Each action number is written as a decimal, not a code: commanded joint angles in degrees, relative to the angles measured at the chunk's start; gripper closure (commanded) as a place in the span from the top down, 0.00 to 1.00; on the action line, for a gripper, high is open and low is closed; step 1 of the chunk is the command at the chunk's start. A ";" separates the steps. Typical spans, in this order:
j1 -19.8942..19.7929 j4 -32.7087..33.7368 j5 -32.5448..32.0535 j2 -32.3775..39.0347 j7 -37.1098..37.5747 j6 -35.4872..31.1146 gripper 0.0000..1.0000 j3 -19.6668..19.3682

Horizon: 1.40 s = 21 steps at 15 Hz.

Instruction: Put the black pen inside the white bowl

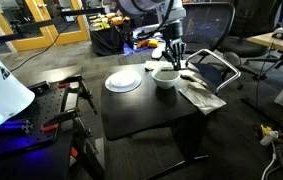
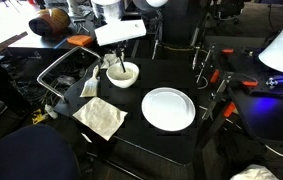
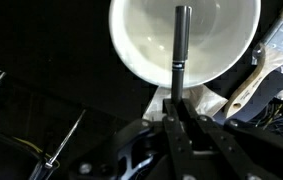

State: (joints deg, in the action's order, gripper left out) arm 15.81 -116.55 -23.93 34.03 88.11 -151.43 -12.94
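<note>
Pinching the black pen (image 3: 181,40) between nearly closed fingers, the gripper (image 3: 176,105) holds it over the white bowl (image 3: 136,40) at upper centre.

A small, round, deep-sided white bowl (image 1: 165,76) is sitting upright on a black table (image 1: 141,115), its inside showing plain and glossy. A thin, straight black pen (image 3: 181,45) is hanging over the bowl's opening, one end pinched between the closed fingers of the gripper (image 3: 177,108). In the wrist view the pen is crossing the bowl's middle, its free end pointing toward the far rim.
</note>
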 commanded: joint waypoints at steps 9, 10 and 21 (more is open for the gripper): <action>1.05 3.48 2.28 1.92 -0.37 3.46 0.73 -0.23; 1.08 3.40 2.26 1.87 -0.29 3.36 0.81 -0.26; 1.81 0.92 1.25 -1.46 0.81 1.75 1.00 -1.42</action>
State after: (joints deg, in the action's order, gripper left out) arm 16.44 -113.82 -22.69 35.85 88.11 -150.03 -13.02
